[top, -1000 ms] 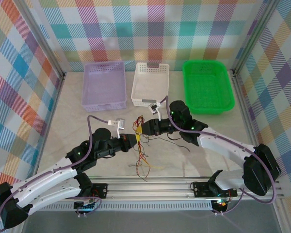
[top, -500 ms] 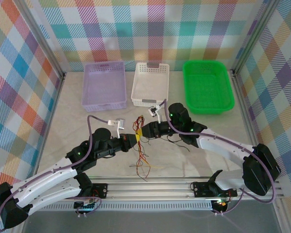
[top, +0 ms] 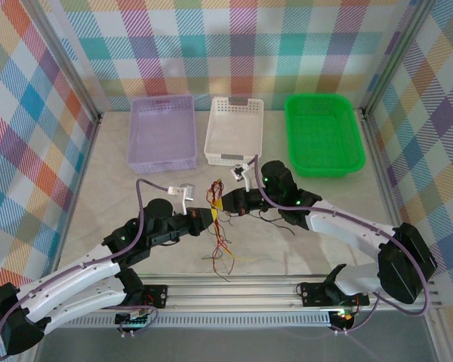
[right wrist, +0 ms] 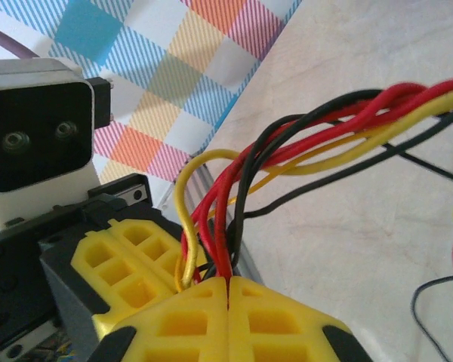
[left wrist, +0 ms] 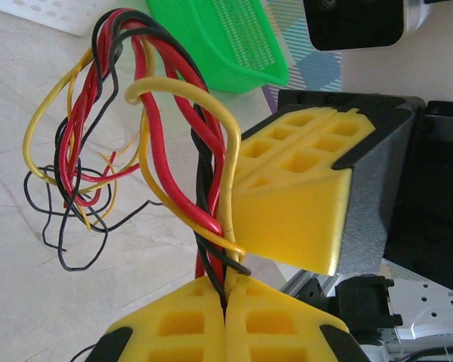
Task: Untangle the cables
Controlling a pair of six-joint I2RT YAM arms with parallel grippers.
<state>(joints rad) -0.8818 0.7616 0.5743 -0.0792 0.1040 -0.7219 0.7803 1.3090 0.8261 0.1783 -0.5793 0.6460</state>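
Newly closed, the right end effector [right wrist: 228,285] grips the cables [left wrist: 174,136] just beside the left end effector [left wrist: 225,292], which is also clamped on them; a white basket [top: 220,157] stands near, beyond them.

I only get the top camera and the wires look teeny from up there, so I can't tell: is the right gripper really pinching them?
Observer: Yes. The right wrist view shows the right gripper shut on the cables, with red strands pinched together.
Operator: And the left one?
Observer: Its wrist view shows the left gripper shut on the same bundle.
Operator: Are the two close?
Observer: Very. In the left wrist view, one of the right gripper's yellow fingers sits right beside the left's pinch.
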